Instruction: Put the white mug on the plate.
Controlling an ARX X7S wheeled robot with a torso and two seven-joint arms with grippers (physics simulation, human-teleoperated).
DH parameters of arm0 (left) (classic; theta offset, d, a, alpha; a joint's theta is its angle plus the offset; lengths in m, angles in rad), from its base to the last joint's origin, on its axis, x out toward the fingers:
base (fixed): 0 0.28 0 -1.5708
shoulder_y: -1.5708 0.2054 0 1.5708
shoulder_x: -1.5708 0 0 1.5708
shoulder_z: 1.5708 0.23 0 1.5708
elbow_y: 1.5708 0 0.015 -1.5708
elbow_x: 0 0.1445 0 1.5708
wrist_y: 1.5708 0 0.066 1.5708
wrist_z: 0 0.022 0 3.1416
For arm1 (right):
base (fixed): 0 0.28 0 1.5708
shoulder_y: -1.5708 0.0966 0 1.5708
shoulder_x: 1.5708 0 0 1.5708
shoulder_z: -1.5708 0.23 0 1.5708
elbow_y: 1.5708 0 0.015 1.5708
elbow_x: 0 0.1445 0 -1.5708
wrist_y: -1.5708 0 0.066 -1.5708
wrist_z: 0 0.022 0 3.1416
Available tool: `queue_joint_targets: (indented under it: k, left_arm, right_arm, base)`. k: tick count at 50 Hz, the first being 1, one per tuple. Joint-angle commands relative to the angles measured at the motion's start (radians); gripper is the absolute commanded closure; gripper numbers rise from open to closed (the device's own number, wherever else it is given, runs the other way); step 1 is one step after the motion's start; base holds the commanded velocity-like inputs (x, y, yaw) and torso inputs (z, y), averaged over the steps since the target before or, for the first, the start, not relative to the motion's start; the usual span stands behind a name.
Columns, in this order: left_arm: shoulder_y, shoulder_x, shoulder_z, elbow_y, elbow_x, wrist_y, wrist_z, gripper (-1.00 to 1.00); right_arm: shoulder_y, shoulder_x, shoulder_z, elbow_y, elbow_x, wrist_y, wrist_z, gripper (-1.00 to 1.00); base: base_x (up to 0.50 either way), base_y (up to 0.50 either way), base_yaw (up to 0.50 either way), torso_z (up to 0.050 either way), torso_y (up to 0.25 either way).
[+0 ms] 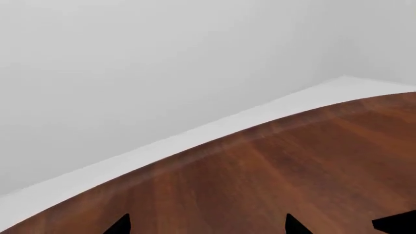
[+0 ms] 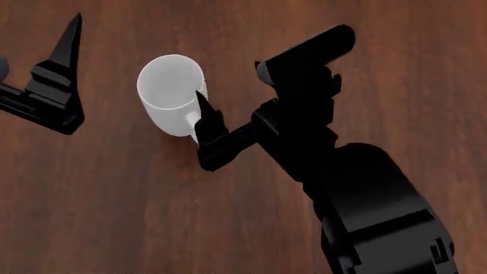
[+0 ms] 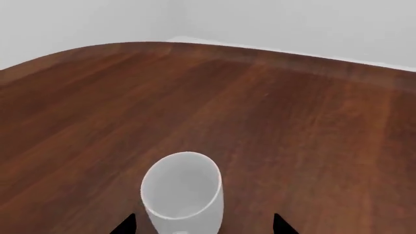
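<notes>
The white mug [image 2: 169, 88] stands upright on the brown wooden table [image 2: 114, 200]. In the right wrist view the mug [image 3: 183, 192] sits between my right gripper's [image 3: 202, 226] two black fingertips, with a gap on each side; the jaws are open. In the head view one right finger [image 2: 204, 111] lies beside the mug's wall. My left gripper [image 1: 208, 226] is open and empty over bare wood, to the left of the mug; one of its fingers [image 2: 68, 45] shows in the head view. The plate is out of view.
The table's curved edge [image 1: 215, 139] runs near a white floor strip and a grey wall [image 1: 162, 58] in the left wrist view. My black right arm [image 2: 365, 194] covers the table's lower right in the head view.
</notes>
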Motion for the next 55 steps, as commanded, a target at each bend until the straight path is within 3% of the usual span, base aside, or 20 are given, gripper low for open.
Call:
queue_joint_targets:
  k: [1,23,34,55]
  left_arm:
    - [-0.008,0.003,0.002,0.016,-0.011,-0.014,-0.005,-1.0]
    - [-0.018,0.007,-0.005,0.061,-0.039,-0.057,-0.017,-1.0]
    - [-0.023,0.012,-0.003,0.076,-0.054,-0.076,-0.021,-1.0]
    - [0.011,0.014,-0.026,0.125,-0.086,-0.08,-0.025,-1.0]
  right_arm:
    - [-0.01,0.003,-0.012,-0.012,0.007,0.007,-0.002,-1.0]
    - [-0.021,-0.015,-0.035,0.011,0.021,-0.003,-0.012,-1.0]
    - [0.018,-0.046,-0.046,0.148,-0.004,-0.073,-0.028,-1.0]
    - [0.1,-0.13,-0.105,0.439,-0.065,-0.217,-0.061,-1.0]
  base:
    - [0.0,0.0,0.0,0.031,-0.109]
    - [0.0,0.0,0.0,0.031,-0.109]
    - [0.0,0.0,0.0,0.029,-0.083]
    - [0.0,0.0,0.0,0.0,0.0]
